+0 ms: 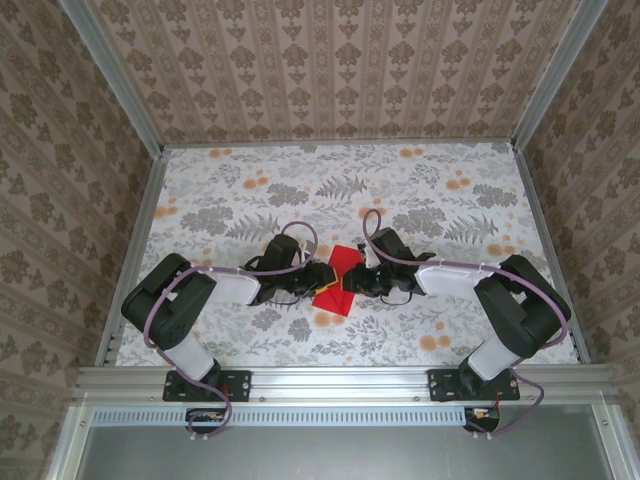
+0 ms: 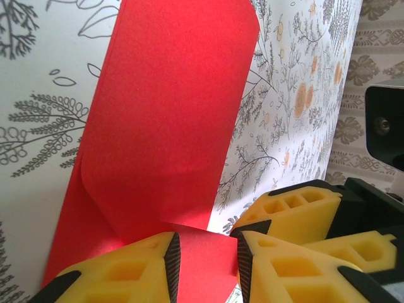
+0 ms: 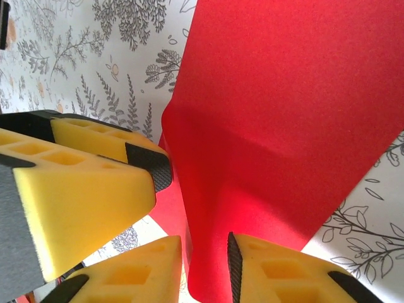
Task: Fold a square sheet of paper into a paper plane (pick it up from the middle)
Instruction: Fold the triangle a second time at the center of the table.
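We are seeing the left end effector (image 2: pixel 207 254) and right end effector (image 3: pixel 201 260) slightly apart, astride the square sheet of paper (image 2: pixel 164 126); opposed pulls would risk tears or skewed creases.

From high behind the two black arm bases (image 1: pixel 205 385), we looked down on the whole flower-printed white tabletop (image 1: pixel 400 180). From each wrist we looked closely past its yellow foam fingers (image 2: pixel 126 274) at the creased bright red paper sheet (image 2: pixel 170 126), shared by all three views.
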Controlling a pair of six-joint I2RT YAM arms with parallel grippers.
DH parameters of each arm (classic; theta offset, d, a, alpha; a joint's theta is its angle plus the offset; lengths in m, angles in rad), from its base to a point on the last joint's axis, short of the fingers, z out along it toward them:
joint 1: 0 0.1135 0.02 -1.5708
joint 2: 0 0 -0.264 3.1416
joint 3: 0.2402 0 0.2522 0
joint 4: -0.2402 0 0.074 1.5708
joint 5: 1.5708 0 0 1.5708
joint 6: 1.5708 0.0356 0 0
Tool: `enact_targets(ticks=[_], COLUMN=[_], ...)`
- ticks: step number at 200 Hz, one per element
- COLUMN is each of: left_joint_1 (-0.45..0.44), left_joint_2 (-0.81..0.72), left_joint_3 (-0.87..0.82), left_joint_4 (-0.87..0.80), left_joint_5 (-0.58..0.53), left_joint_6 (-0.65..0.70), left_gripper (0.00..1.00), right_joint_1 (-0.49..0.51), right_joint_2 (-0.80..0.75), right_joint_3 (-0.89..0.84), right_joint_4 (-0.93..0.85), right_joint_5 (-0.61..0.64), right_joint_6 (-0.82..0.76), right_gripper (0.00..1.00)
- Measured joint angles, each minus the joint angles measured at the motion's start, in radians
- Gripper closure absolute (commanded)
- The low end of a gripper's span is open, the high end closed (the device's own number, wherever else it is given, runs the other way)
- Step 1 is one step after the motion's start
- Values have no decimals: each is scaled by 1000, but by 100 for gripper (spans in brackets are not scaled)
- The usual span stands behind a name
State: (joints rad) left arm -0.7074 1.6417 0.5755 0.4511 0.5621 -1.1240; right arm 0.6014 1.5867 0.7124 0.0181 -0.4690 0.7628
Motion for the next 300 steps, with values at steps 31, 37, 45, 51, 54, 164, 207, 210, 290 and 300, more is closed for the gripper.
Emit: enact_targets(ticks=[31, 37, 45, 51, 54, 164, 207, 210, 290, 300], left_joint_1=[0, 0, 0, 0, 0, -30, -46, -47, -52, -52], left_joint_2=[0, 0, 0, 0, 0, 0, 18, 20, 87, 87], left_joint_3=[0, 0, 0, 0, 0, 15, 43, 45, 55, 56], left_joint_4=[0, 0, 0, 0, 0, 7, 14, 14, 27, 29], left_joint_5=[4, 4, 5, 6, 7, 34, 45, 45, 54, 56], left_joint_6=[-2, -2, -2, -2, -2, -2, -2, -2, -2, -3], left_gripper=[69, 69, 69, 69, 69, 70, 73, 73, 77, 77], right_joint_1=[0, 0, 0, 0, 0, 0, 0, 0, 0, 0], right_joint_2=[8, 10, 11, 12, 12, 28, 42, 43, 56, 56], right_joint_3=[15, 18, 20, 21, 22, 43, 48, 49, 55, 55], right_joint_4=[2, 1, -1, -3, -5, -97, -106, -106, -117, -118], right_joint_5=[6, 11, 20, 27, 29, 152, 163, 164, 175, 175], right_joint_6=[-3, -5, -7, -8, -9, -54, -60, -60, -61, -61], right_gripper=[91, 92, 93, 93, 93, 94, 94, 94, 93, 93])
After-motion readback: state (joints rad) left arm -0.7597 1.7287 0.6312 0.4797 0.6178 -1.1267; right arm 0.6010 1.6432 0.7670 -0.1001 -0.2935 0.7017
